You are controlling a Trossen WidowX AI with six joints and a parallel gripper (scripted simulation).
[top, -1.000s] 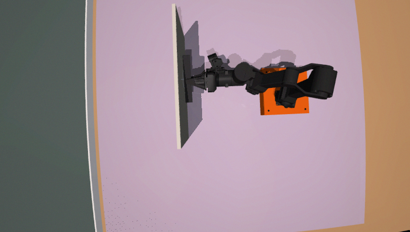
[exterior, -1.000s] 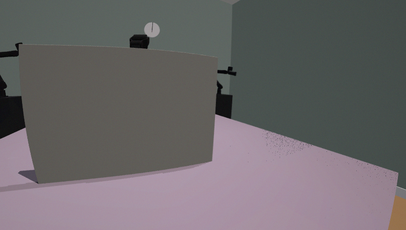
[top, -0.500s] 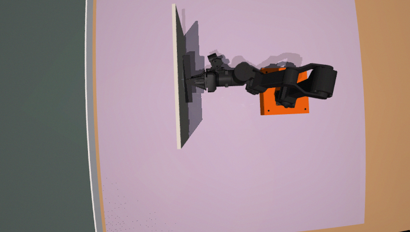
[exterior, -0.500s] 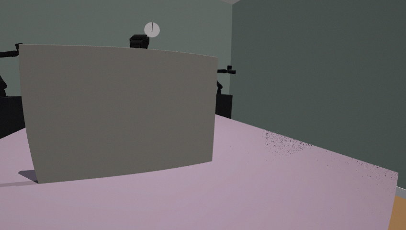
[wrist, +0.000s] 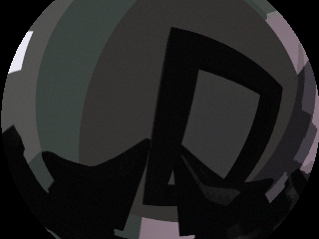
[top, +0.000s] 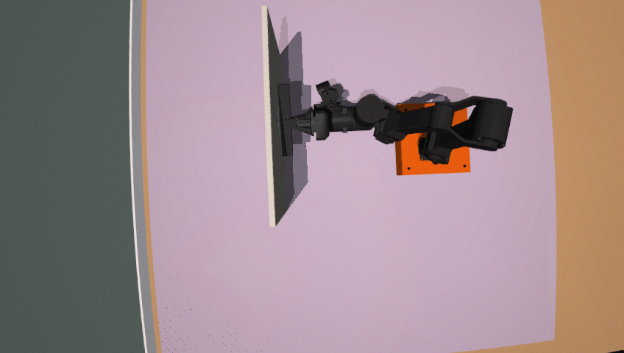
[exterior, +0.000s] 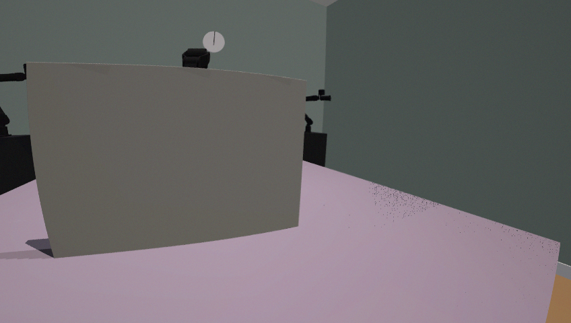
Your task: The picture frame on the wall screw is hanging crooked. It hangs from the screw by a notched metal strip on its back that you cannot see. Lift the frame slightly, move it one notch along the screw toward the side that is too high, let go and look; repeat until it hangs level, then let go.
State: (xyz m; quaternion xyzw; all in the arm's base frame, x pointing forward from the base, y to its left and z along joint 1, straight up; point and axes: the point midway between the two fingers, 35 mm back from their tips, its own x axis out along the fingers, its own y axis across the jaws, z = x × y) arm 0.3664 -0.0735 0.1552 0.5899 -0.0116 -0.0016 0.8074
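Picture frame (top: 284,98) (wrist: 174,90) hangs tilted on the near face of the upright panel (top: 266,109) (exterior: 168,159) (wrist: 117,100), one side bar gripped between the fingertips of the gripper (top: 286,122) (wrist: 162,145). In the exterior view, the panel's pale back blocks frame and gripper; a round clock (exterior: 213,41) shows above it. Orange base plate (top: 409,159) sits on the pink table (top: 394,262) (exterior: 240,288) beneath the arm.

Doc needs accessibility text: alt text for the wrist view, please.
Black picture frame around a gray panel, seen close up and skewed, its lower left side between the dark fingers of the gripper; a paler board stands behind.
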